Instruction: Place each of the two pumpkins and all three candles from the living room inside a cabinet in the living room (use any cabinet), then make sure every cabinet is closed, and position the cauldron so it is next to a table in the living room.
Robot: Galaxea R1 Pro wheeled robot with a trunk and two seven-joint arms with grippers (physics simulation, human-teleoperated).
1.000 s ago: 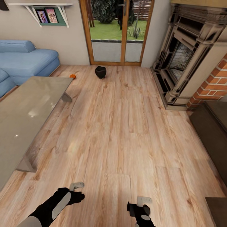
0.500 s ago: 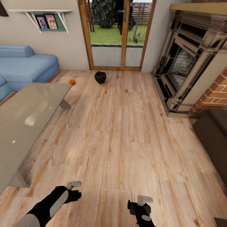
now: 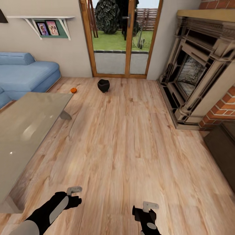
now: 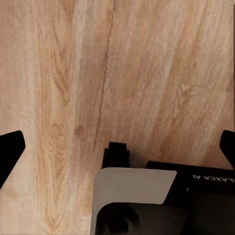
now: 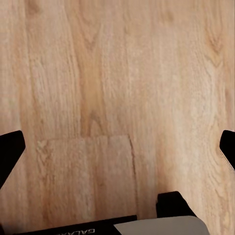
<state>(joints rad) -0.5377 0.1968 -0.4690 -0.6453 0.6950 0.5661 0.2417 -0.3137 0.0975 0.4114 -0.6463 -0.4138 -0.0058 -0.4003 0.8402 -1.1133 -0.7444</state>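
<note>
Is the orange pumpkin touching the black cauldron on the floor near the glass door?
Apart. The head view shows the pumpkin and the cauldron standing separately, with a clear strip of bare wooden floor between them.

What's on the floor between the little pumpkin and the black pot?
Nothing. In the head view, just bare wood floor lies between the pumpkin and the cauldron.

Bright-orange pumpkin (image 3: 73,90); black cauldron (image 3: 103,85); blue sofa (image 3: 23,73); light grained wood floor (image 3: 124,147); red-brick wall (image 3: 222,109).
</note>
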